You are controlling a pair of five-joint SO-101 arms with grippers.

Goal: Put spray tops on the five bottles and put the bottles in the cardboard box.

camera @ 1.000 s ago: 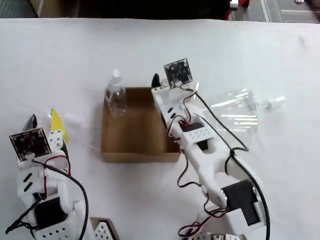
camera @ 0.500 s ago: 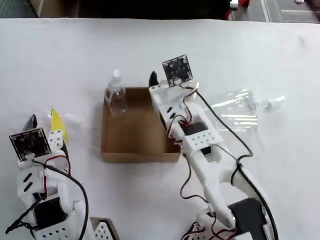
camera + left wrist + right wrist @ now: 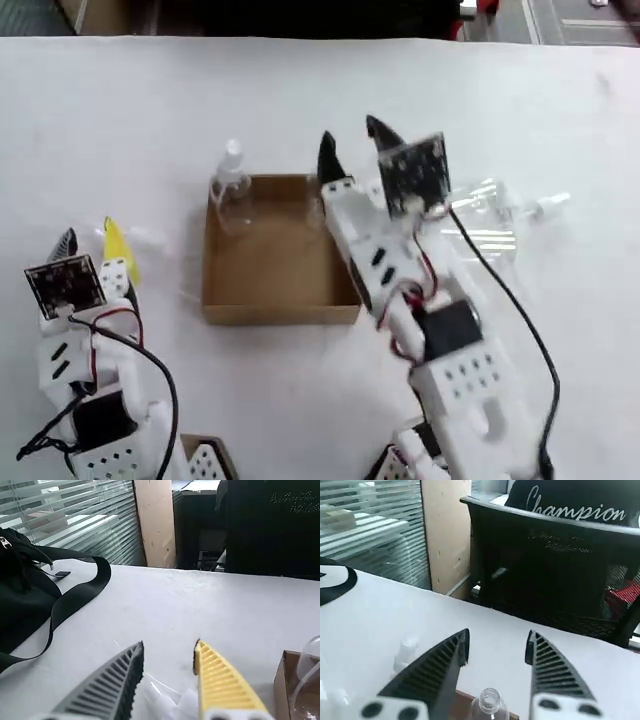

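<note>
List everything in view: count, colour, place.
Cardboard box: one, brown, mid-table, open top.
Bottle with spray top: one, clear with a white top, upright at the box's far left corner.
Open-neck bottle: one, clear, no top, ahead of the right gripper by the box edge.
Loose bottles: clear, lying right of the box; count unclear.
Clear pieces: on the table under the left gripper; kind unclear.
Bag: one, black, strapped, on the table.
Chair: one, black, beyond the table.
Left gripper: grey and yellow, open, left of the box.
Right gripper: black, open, over the box's far right corner.
</note>
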